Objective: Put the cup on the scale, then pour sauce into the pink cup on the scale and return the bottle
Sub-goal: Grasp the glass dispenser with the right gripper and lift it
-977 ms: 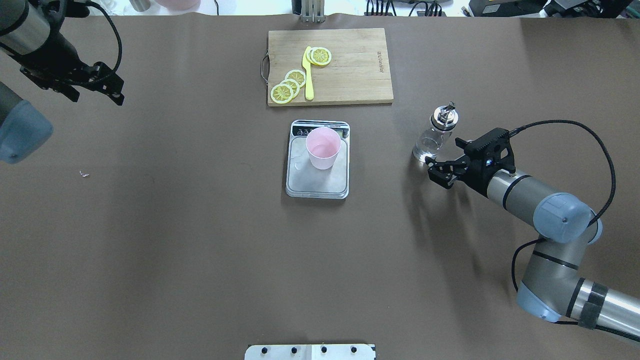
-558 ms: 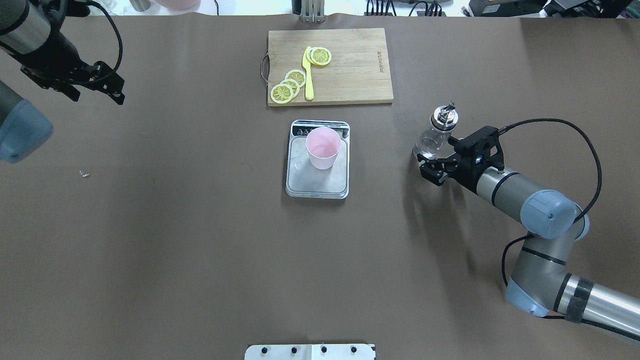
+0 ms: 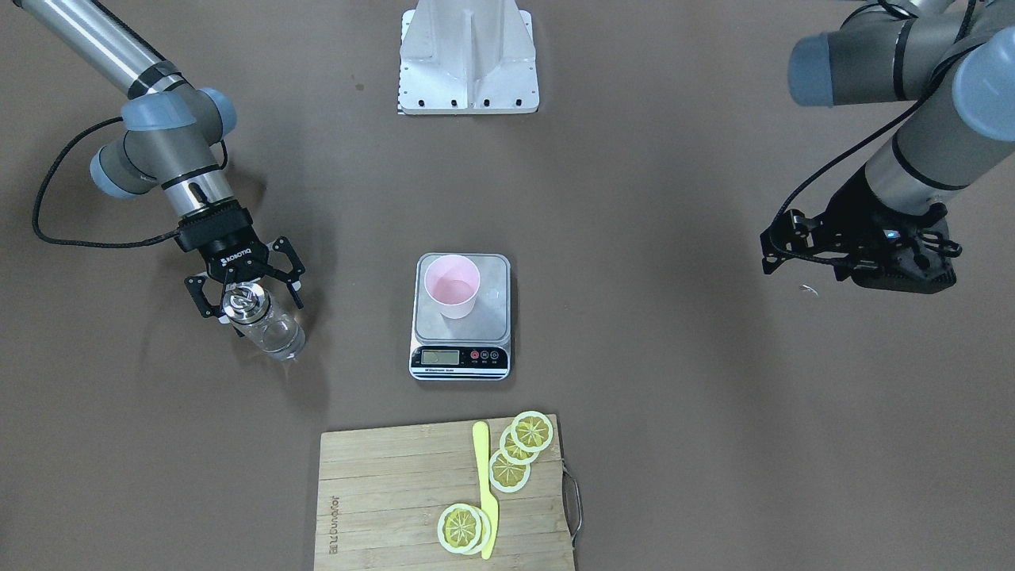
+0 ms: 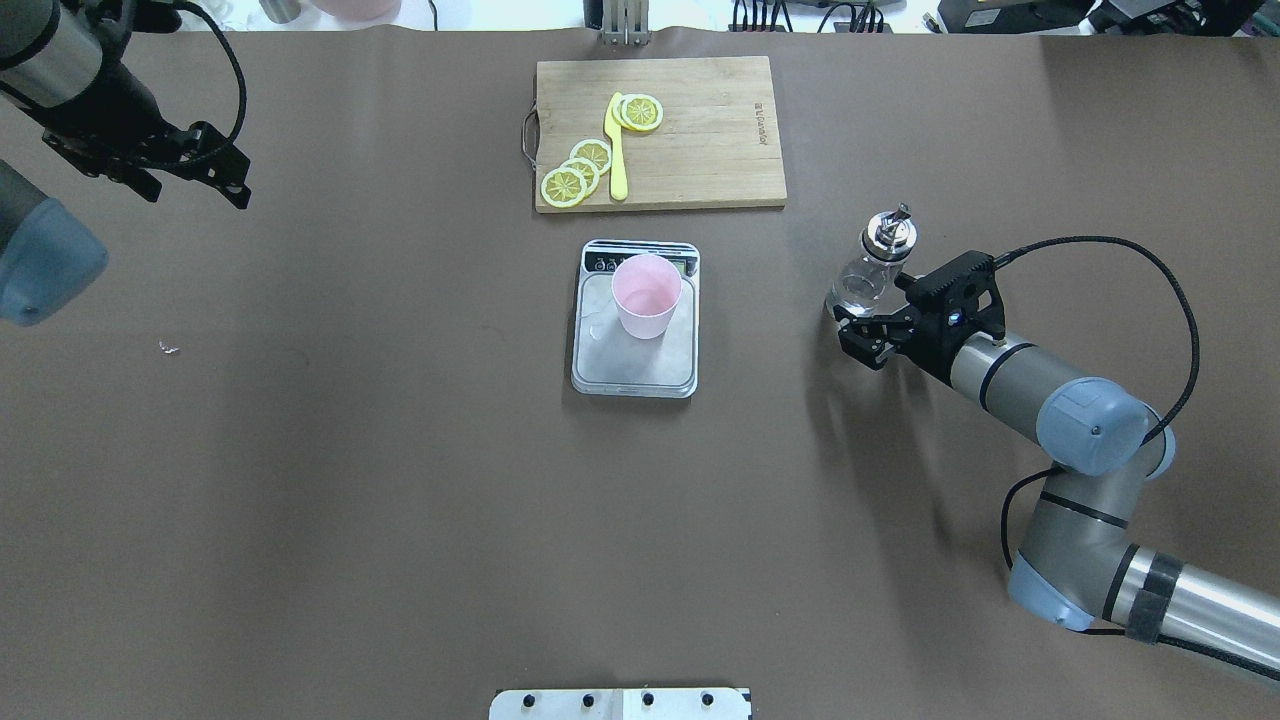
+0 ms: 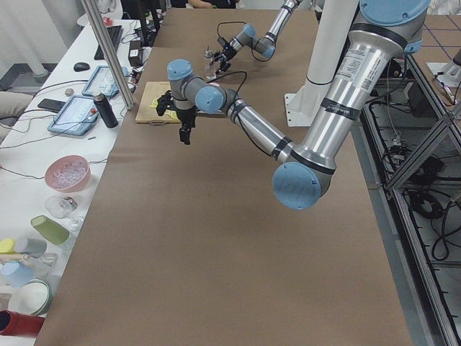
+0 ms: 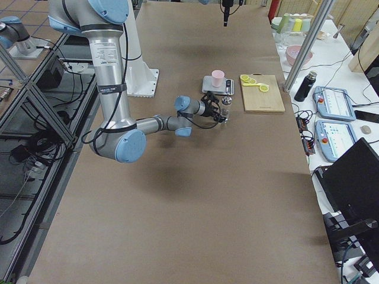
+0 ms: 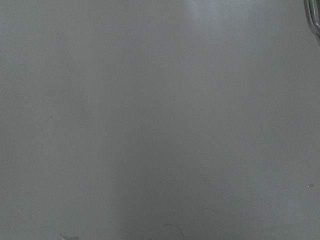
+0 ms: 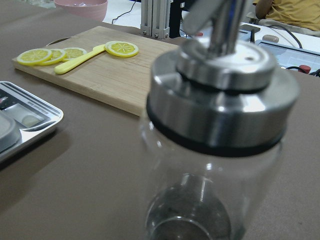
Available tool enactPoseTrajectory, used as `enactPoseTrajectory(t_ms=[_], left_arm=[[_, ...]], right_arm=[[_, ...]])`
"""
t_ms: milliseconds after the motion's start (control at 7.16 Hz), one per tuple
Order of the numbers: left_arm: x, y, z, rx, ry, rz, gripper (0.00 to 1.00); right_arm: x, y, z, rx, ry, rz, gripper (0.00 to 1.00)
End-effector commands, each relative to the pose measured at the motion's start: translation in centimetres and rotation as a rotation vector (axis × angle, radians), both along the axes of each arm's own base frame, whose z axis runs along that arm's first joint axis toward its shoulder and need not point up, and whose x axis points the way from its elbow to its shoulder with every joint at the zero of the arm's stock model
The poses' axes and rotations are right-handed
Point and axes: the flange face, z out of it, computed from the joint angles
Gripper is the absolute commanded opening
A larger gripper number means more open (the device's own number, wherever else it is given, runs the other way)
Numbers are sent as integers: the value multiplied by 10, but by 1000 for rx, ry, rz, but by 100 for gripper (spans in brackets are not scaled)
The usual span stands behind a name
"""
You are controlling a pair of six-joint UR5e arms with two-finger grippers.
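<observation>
The right gripper (image 3: 252, 308) has its jaws spread wide, with one black finger on either side of the bottle (image 4: 858, 283), level with its glass body. Whether the pads touch it cannot be told. The left gripper (image 4: 200, 180) hangs over the brown table (image 4: 350, 480) at the scale's 10 o'clock, well apart, and its jaws are wide open.

The bottle is clear rounded glass with a shiny metal pour-spout cap. It stands upright on the table at 3 o'clock from the scale (image 4: 620, 365). The cup (image 4: 647, 295) is pale pink tapered plastic and stands on the scale's silver steel plate near the display end. A wooden cutting board (image 4: 700, 130) lies at the scale's 12 o'clock.
</observation>
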Motion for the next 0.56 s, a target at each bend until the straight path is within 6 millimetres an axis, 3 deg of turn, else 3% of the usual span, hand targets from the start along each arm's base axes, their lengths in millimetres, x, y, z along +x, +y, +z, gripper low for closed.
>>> enactPoseTrajectory(t_ms=[0,419], left_arm=[[0,0,-1,1,1,0,98],[0,0,-1,1,1,0,98]], right_arm=[[0,-4,-5,8,-11,11,87],[-4,-13,-7,10,-11,54,85]])
